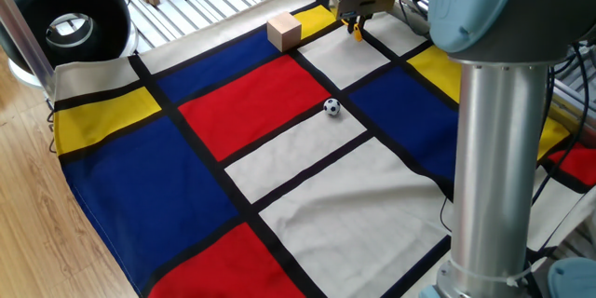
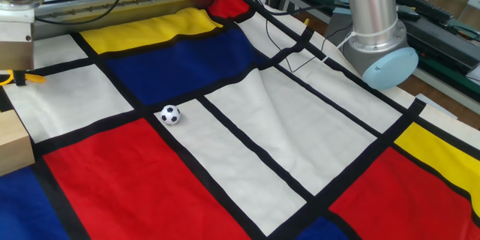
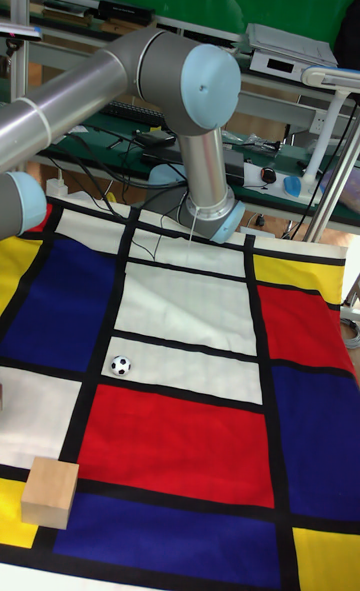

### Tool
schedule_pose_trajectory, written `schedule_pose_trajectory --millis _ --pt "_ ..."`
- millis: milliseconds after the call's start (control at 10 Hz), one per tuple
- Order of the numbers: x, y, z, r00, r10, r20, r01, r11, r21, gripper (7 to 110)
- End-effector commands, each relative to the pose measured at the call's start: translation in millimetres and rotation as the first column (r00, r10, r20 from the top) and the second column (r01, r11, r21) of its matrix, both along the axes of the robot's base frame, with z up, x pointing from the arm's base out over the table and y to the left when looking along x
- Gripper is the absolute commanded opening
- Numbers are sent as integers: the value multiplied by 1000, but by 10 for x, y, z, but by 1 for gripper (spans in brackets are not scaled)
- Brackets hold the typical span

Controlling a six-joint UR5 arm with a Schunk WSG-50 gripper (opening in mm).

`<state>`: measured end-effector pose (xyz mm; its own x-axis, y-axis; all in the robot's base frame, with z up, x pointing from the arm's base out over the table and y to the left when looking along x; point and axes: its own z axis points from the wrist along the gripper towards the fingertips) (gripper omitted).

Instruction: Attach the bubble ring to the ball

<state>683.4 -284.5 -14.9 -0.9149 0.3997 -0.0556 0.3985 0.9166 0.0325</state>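
The ball [image 1: 331,106], tiny and white with black patches, rests on the cloth where a red and a white panel meet; it also shows as the ball [image 2: 171,114] and the ball [image 3: 121,364]. At the far corner of the cloth my gripper [image 1: 355,21] points down over a white panel. Its fingers look closed on the yellow-orange bubble ring [image 1: 355,30], well beyond the ball. In the other fixed view the gripper [image 2: 20,73] is at the left edge, with the bubble ring [image 2: 34,80] poking out beside a dark finger. Most of the hoop is hidden.
A tan wooden cube [image 1: 284,31] stands to the left of the gripper; it shows again as the cube [image 2: 11,144] and the cube [image 3: 50,491]. The arm's grey column [image 1: 494,149] and base [image 2: 375,49] stand at the cloth's edge. A black round device [image 1: 65,20] sits off the cloth.
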Motion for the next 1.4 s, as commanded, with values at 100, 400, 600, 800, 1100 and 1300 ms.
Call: schedule_pose_trajectory --millis 100,400,600,800,1100,1300 --pt "-44 -46 2 999 -45 -17 45 999 -19 7" --pt "-43 -23 29 999 -44 -16 44 999 -17 7" --pt "-51 49 122 999 -39 -14 39 999 -10 7" --pt "-148 176 289 1000 6 -13 -6 1000 2 7" --pt "-456 386 605 989 132 -69 -131 991 17 7" --pt "-636 710 751 981 159 -108 -150 985 82 7"
